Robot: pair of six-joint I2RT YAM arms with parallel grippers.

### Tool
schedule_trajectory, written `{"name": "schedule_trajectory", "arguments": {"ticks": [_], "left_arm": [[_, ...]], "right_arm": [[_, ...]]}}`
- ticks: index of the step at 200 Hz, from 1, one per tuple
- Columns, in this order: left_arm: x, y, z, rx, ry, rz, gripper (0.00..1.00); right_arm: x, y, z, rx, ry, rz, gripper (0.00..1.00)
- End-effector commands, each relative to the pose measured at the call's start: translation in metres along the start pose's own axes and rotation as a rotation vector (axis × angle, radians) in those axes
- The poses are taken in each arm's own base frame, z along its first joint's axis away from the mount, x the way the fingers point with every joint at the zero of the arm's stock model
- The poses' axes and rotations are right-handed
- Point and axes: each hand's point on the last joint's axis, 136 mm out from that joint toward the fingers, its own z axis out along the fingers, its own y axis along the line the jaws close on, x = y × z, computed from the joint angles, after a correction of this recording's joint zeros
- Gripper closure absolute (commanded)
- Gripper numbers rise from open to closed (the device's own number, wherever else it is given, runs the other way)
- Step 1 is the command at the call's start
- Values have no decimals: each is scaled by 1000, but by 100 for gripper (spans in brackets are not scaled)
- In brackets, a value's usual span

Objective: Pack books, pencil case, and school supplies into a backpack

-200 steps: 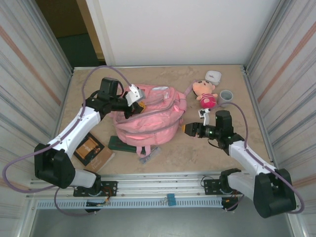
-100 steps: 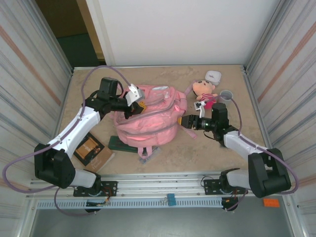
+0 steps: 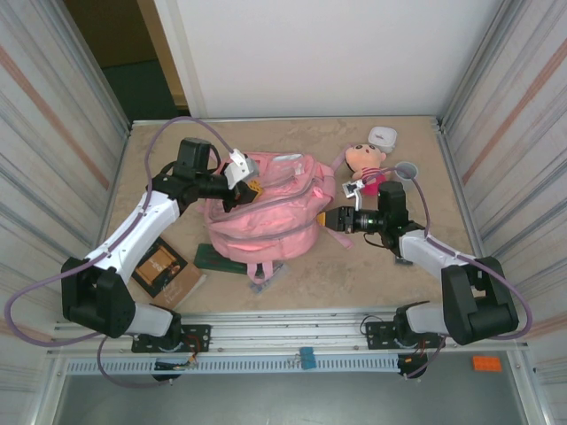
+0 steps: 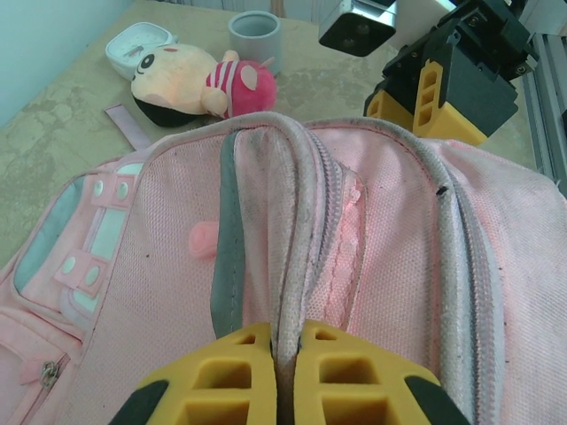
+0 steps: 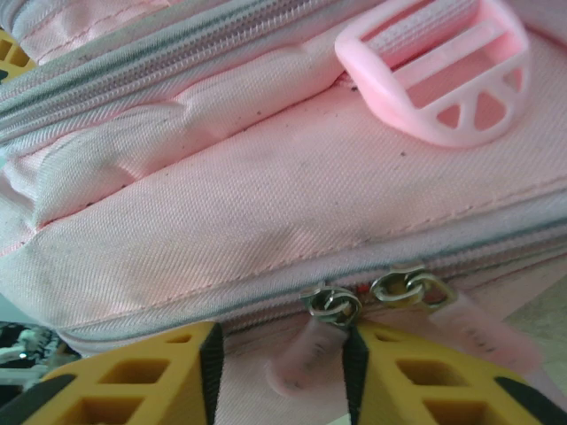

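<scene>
Beige marbled tabletop [image 3: 292,133], white back wall [image 3: 337,53], ribbed metal panels [image 3: 44,133] L & R, dark doorway [image 3: 115,53] top-left.

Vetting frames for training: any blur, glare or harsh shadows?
Top external: even light, only soft shadows around the backpack. Left wrist: fabric crisp, plush doll behind slightly soft. Right wrist: zipper pulls sharp, no motion blur.

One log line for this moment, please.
left gripper: shut on backpack | right gripper: open, astride zipper pull | book, pencil case: outside backpack
</scene>
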Motion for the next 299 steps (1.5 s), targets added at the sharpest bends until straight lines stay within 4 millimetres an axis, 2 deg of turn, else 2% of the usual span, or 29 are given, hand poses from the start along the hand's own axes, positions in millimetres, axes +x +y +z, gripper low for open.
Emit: {"name": "schedule_trajectory", "arguments": {"ticks": [1,25,46,54,67,109,153,221,264,299], "left_arm": [[-41,-3,-15,2,-135,86,100],[-41,-1,-14,-3,-135,82,100],[-41,-2,-14,-2,-136,79,100],[-40,-2,-14,-3,-135,78,100],[-39,0,-14,-15,-129,73,100],[-19,24,-5,-198,2,46,100],[1,50,4,-396,130,-26,100],[14,70,17,-539,238,-80,100],[-1,70,32,-539,198,-138,100],[-13,58,57,-501,170,-160,100]], "right_arm": [[-2,13,0,-51,26,-27,65],[-4,10,0,-36,20,-25,70],[-7,-2,0,25,1,-6,65],[-8,-5,1,38,-2,-1,69],[-9,-7,0,45,-5,9,81],[-9,-1,-4,107,9,-8,100],[-2,27,-6,176,84,-109,100],[5,69,-5,172,167,-171,100],[6,81,4,226,170,-160,100],[9,96,24,218,168,-152,100]]}}
